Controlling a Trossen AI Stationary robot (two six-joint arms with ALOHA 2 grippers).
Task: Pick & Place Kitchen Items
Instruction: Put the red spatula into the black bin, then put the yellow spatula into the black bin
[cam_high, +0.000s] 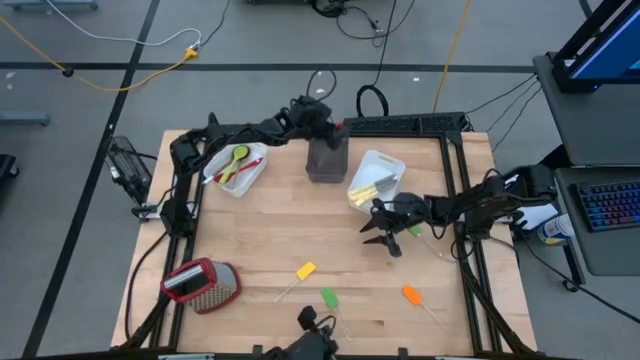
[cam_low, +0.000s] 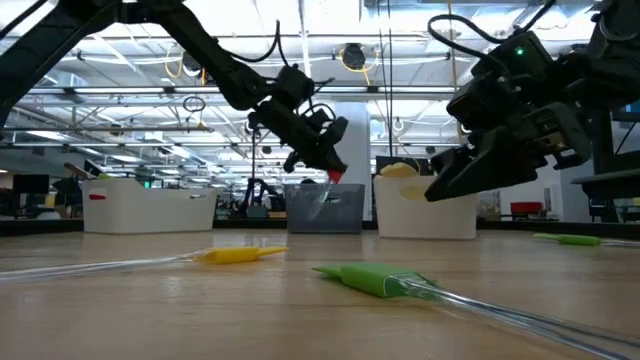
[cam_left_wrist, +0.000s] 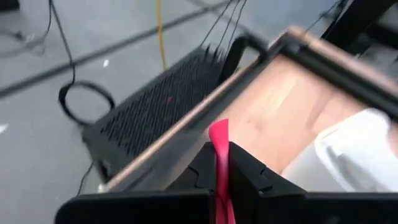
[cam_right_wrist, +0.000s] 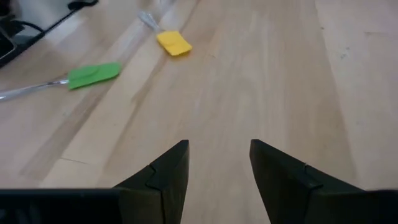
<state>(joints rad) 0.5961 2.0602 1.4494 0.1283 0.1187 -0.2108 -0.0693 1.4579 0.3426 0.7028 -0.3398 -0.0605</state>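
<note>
My left gripper hangs over the far rim of the dark tub, shut on a red spatula. The low view shows the spatula's red tip just above the grey-looking tub. My right gripper hovers open over the table's middle right with nothing between its fingers. Flat on the wood lie a yellow spatula, a green spatula and an orange spatula. The yellow spatula and the green spatula also show ahead of the right fingers. My left gripper pinches the red spatula between its two fingers, with the red blade's end sticking out past the fingertips. The fingers slant downward from the table's left side. The spatula is lifted clear, above the dark tub; its handle is hidden behind the gripper.
A white tub with green and red spoons stands at the far left. Another white tub holds pale items just right of the dark tub. A metal grater with a red top lies near the front left. A small green piece lies beside the right gripper.
</note>
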